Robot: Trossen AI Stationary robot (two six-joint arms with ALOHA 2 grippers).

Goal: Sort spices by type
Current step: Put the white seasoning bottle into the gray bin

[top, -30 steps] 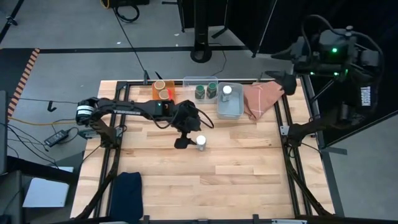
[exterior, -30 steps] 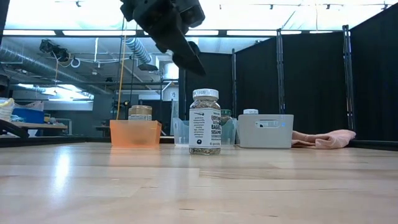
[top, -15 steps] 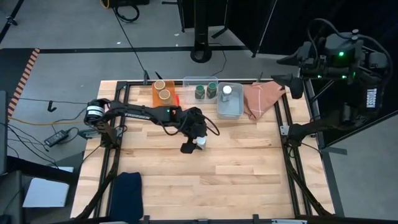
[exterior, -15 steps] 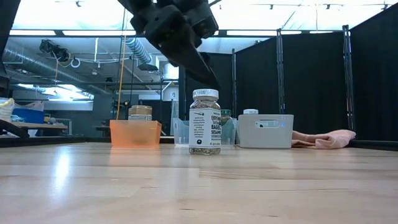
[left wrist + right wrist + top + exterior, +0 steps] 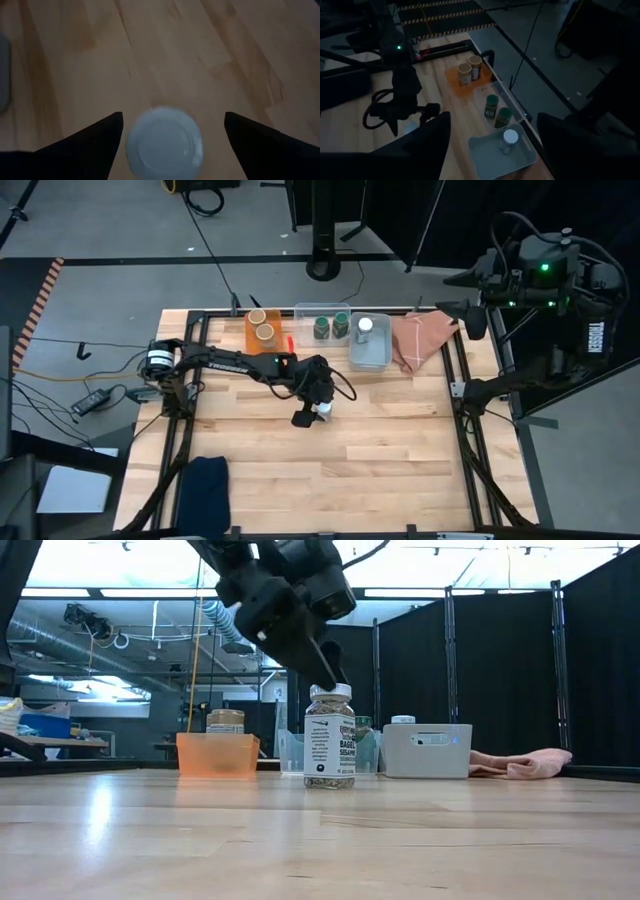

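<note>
Left end effector (image 5: 316, 409) is where I'm working: it hangs over the middle of the bench (image 5: 380, 460), directly above the lone white-lidded jar (image 5: 329, 736). From my wrist camera I look straight down on that jar's round white lid (image 5: 164, 145), which sits between my two dark fingers (image 5: 90, 145), one to each side with bare wood showing in the gaps, so the jaws stand apart and nothing is clamped. In the low view the fingertips reach down to about lid level, just behind the jar's top; I cannot tell from there whether they touch it. The jar stands upright on the wood.

Along the far edge I see the three bins in a row. The orange bin (image 5: 277, 340) holds the two tan-lidded jars (image 5: 264, 332), the clear bin (image 5: 305, 312) next to it holds the two green-lidded jars (image 5: 331, 327), and the pale-blue bin (image 5: 370, 355) holds the other white-lidded jar (image 5: 364, 326). A pink cloth (image 5: 415, 338) lies just beside the pale-blue bin.

Right end effector (image 5: 470, 308) waits off the bench's far right corner, its fingers spread.
</note>
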